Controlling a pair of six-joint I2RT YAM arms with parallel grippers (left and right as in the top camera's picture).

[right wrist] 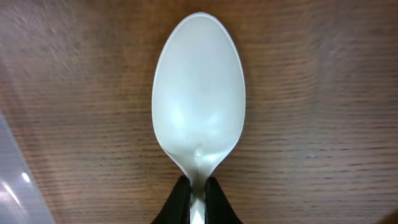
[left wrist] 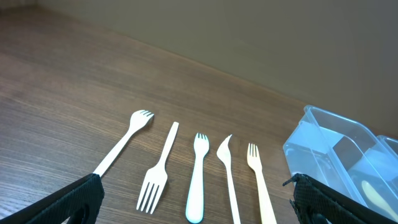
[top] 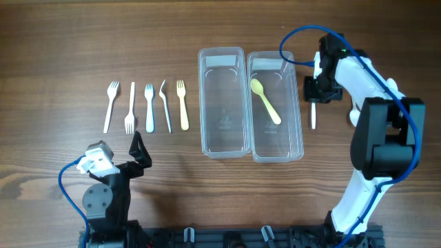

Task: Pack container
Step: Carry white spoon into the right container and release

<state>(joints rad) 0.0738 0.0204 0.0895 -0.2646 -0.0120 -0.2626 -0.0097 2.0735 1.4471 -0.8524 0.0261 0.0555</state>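
Observation:
Two clear plastic containers stand side by side: the left one [top: 223, 103] is empty, the right one [top: 293, 110] holds a yellow spoon [top: 265, 100]. My right gripper [top: 314, 88] is shut on the neck of a white spoon [right wrist: 199, 99], just right of the right container; its handle [top: 313, 116] points toward the front. My left gripper [top: 140, 148] is open and empty at the front left, in front of a row of several plastic forks, also seen in the left wrist view [left wrist: 198, 177].
The cutlery row lies left of the containers: white fork [top: 110, 105], white fork [top: 130, 110], pale blue fork [top: 149, 108], white fork [top: 165, 105], cream fork [top: 182, 105]. The container corner [left wrist: 323, 149] shows at the right of the left wrist view.

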